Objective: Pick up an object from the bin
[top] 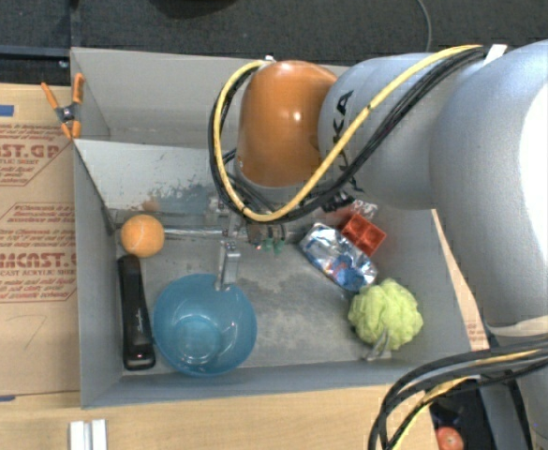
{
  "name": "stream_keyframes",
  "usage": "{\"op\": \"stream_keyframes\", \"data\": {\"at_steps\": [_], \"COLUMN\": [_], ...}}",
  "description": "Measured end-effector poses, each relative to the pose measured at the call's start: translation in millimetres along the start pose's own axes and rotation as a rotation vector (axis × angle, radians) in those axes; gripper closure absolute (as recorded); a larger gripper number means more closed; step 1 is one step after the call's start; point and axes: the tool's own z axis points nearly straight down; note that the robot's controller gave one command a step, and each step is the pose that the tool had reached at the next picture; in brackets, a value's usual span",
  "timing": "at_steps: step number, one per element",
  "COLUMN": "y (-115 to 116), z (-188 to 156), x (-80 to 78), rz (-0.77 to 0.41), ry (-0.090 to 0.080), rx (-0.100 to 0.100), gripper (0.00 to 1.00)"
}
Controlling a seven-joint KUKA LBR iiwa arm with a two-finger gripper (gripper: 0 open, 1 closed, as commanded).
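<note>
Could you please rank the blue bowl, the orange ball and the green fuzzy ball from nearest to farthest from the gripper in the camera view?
1. Blue bowl, low in the view, its rim just under the gripper.
2. Orange ball, off to the view's left.
3. Green fuzzy ball, low on the view's right.
</note>
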Motion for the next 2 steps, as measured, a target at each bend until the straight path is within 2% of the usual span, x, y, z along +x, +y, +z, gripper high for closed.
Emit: {"op": "stream_keyframes", "data": {"at_steps": [1,2], "y": [-0.1,-47.6], "z": [0.1,39.0], "x": [0.0,36.8], "rz": [0.0,-0.016], "ry": [0.0,0.0], "rx": [0.0,0.001], "gripper": [0.0,0.0]}}
